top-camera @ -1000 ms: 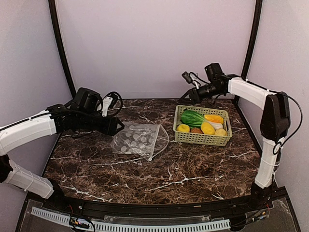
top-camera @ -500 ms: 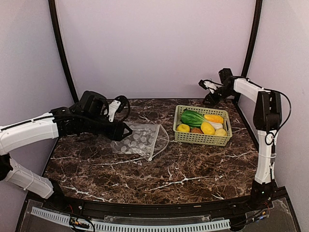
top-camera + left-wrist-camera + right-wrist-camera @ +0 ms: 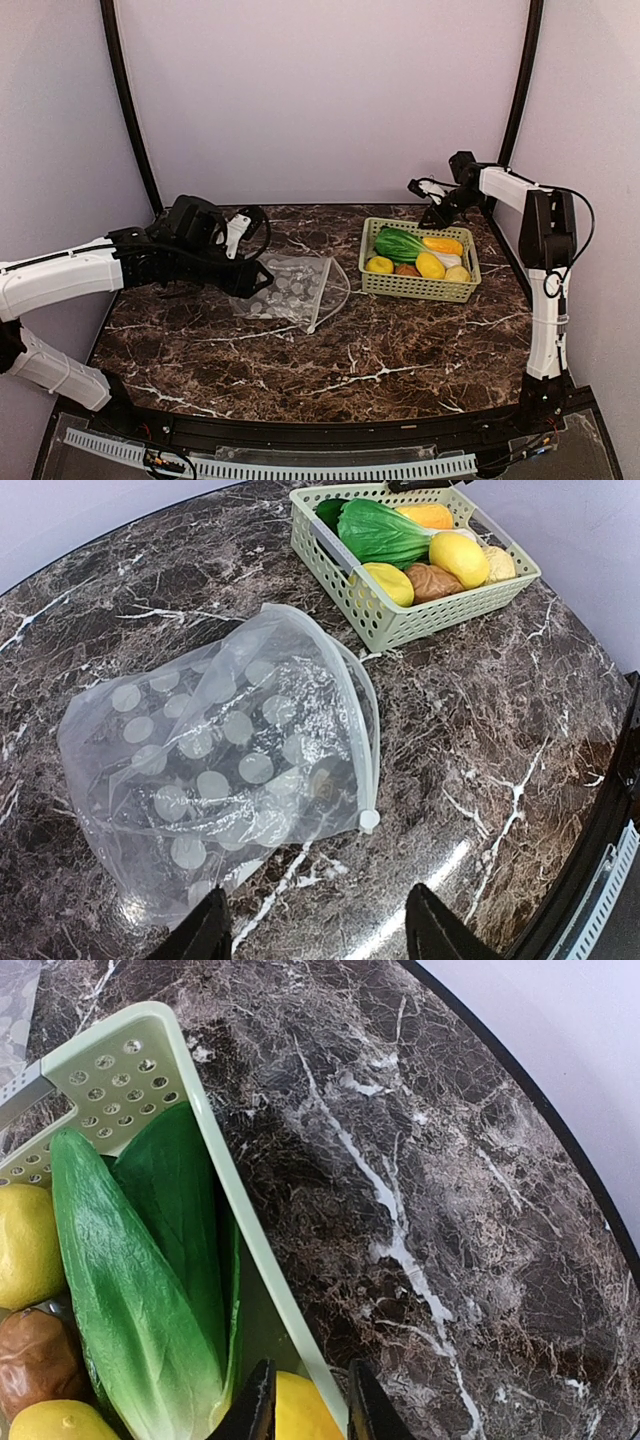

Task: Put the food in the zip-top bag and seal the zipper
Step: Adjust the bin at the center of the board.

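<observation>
The clear dotted zip-top bag (image 3: 290,288) lies flat on the marble, mouth toward the basket. In the left wrist view the bag (image 3: 220,770) is empty, and its whitish zipper (image 3: 366,720) ends in a small round slider (image 3: 369,820). The food sits in the green basket (image 3: 417,288): cabbage (image 3: 398,243), orange piece (image 3: 443,244), yellow pieces (image 3: 430,265), a brown piece (image 3: 432,580) and a pale piece (image 3: 497,562). My left gripper (image 3: 262,277) is open and empty high above the bag's left side (image 3: 320,935). My right gripper (image 3: 435,212) hovers over the basket's far rim, jaws a little apart and empty (image 3: 312,1405).
The basket's rim (image 3: 130,1060) runs between my right fingers in the wrist view, with cabbage (image 3: 130,1300) and a yellow piece (image 3: 300,1410) beneath. The table's curved black back edge (image 3: 560,1150) is close behind. Purple walls and black posts enclose the table.
My right gripper swung from level behind the basket to pointing down over its far rim. My left gripper moved right, closer to the bag. Bag and food have not moved.
</observation>
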Controlling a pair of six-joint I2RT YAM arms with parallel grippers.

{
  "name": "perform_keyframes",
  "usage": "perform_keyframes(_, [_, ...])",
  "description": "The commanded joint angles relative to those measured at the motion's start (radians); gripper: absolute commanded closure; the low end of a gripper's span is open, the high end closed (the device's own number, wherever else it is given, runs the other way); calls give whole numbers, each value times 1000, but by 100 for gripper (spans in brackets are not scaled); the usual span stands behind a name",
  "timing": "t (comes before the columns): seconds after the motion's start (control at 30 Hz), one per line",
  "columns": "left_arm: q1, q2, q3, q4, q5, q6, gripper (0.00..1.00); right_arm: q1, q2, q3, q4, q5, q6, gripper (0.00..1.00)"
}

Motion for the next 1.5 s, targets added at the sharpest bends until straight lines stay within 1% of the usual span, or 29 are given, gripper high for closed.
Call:
perform_keyframes(0.0, [-9,-5,-17,10,3,-5,41,-1,18,17,-43,22,-2,77])
perform_keyframes(0.17, [-10,-12,-32,20,7,-13,41,-3,28,27,-50,42,-8,77])
perform_keyframes(0.3, [-12,-15,-48,30,11,-16,41,-6,42,55,-42,69,-12,70])
perform_keyframes(0.43, [-13,-13,-51,34,17,-22,41,-9,61,97,-53,78,-25,70])
perform_keyframes(0.53, [-15,-17,-57,38,17,-24,41,-9,72,120,-72,86,-35,72])
perform_keyframes(0.8, [-15,-24,-66,22,7,-1,41,-10,94,116,-110,79,-45,77])
perform_keyframes(0.97, [-15,-33,-68,19,1,1,41,-11,112,126,-145,92,-40,83])
perform_keyframes(1.13, [-14,-33,-78,31,-1,2,41,-32,78,97,-152,106,5,89])
perform_keyframes(1.23, [-15,-26,-78,39,-2,5,41,-56,29,43,-158,110,71,95])
perform_keyframes(1.3, [-15,-21,-79,51,0,5,41,-68,-33,-30,-152,117,128,100])
perform_keyframes(1.47, [-17,12,-61,84,1,-14,41,-78,-199,-312,-72,101,299,100])
